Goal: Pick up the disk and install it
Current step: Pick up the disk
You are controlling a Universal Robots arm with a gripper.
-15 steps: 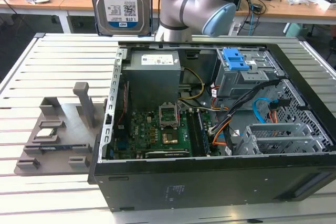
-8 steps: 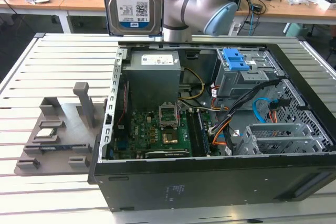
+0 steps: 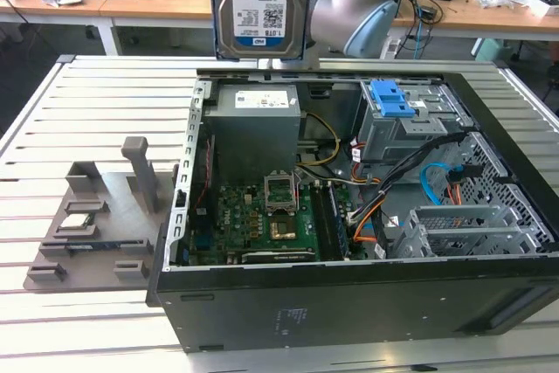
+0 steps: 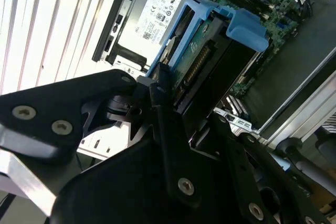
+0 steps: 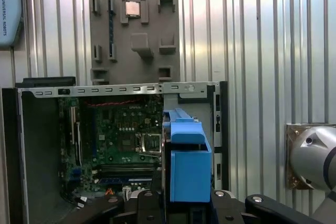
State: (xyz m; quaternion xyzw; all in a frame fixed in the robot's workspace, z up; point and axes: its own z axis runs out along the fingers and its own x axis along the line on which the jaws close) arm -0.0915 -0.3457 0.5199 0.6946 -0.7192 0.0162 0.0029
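A: What sits nearest the lens?
B: The pincer (image 4: 184, 106): black jointed metal studded with screw heads, closed on the disk (image 4: 202, 51), which sits between its fingers.
A: And the disk itself?
B: It is held upright in the air above the open computer case (image 3: 349, 303). It is a flat silver slab with blue plastic rails and a blue-and-white label.
A: Below it?
B: A boxy grey power supply (image 3: 255, 124), then the green motherboard (image 3: 262, 216).
A: Farther off?
B: A matte grey fixture (image 3: 96, 216) on the slatted metal surface (image 3: 87, 85).
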